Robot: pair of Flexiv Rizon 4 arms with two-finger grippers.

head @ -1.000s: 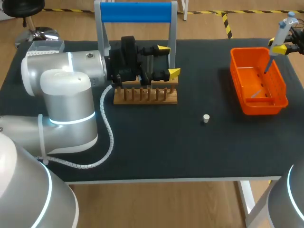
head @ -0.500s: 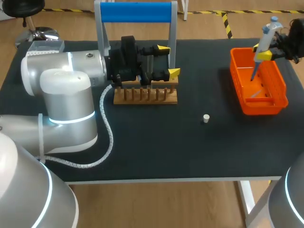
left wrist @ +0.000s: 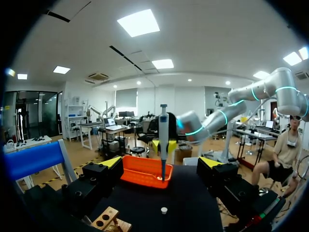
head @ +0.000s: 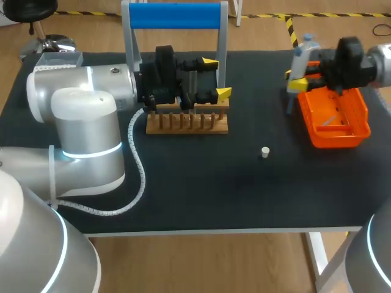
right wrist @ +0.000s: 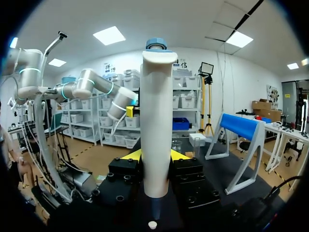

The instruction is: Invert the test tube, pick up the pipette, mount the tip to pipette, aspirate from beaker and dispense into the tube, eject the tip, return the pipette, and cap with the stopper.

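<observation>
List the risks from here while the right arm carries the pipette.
1. The pipette in the right gripper hangs close beside the orange bin; a low sweep might snag its end.
2. The white stopper lies loose on the table near the bin; a low pass could knock it away.

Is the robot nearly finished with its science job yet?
Not yet. The pipette is picked up, clamped in the right end effector beside the orange bin. Returning it is left, and capping too: the stopper lies loose on the table.
</observation>
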